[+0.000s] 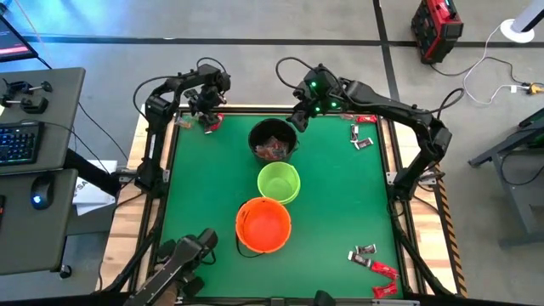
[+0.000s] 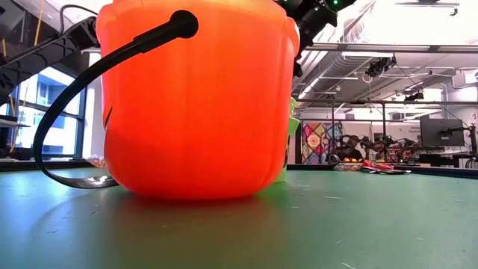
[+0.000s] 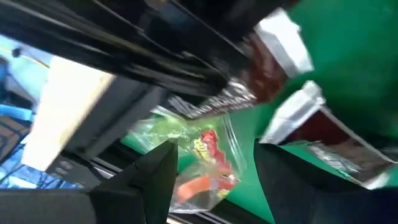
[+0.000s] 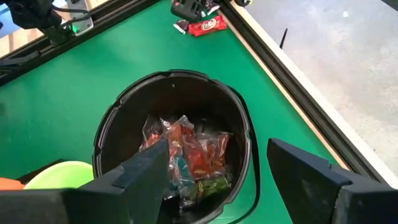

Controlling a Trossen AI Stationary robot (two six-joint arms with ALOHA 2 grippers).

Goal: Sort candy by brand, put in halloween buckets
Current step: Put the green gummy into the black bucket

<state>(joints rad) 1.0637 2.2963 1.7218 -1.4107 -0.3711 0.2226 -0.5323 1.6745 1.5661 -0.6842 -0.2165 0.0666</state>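
Note:
At the table's far left corner my left gripper [image 1: 208,115] [image 3: 217,149] stands open, pointing steeply down over a small heap of candy [image 1: 212,123]. A clear-wrapped piece with green and red inside [image 3: 202,155] lies between its fingers, with dark brown pieces [image 3: 323,134] beside it. My right gripper [image 1: 299,119] [image 4: 217,146] hangs open above the black bucket [image 1: 274,140] [image 4: 174,93], which holds several clear-wrapped candies [image 4: 189,158]. The lime green bucket [image 1: 279,182] and the orange bucket [image 1: 263,224] [image 2: 194,97] stand in a row toward the near edge.
More candy lies at the far right [image 1: 361,132] and the near right [image 1: 374,263] of the green mat. A red bar [image 4: 205,25] lies by the left gripper. The table's black frame rail [image 3: 124,56] runs close behind the left heap.

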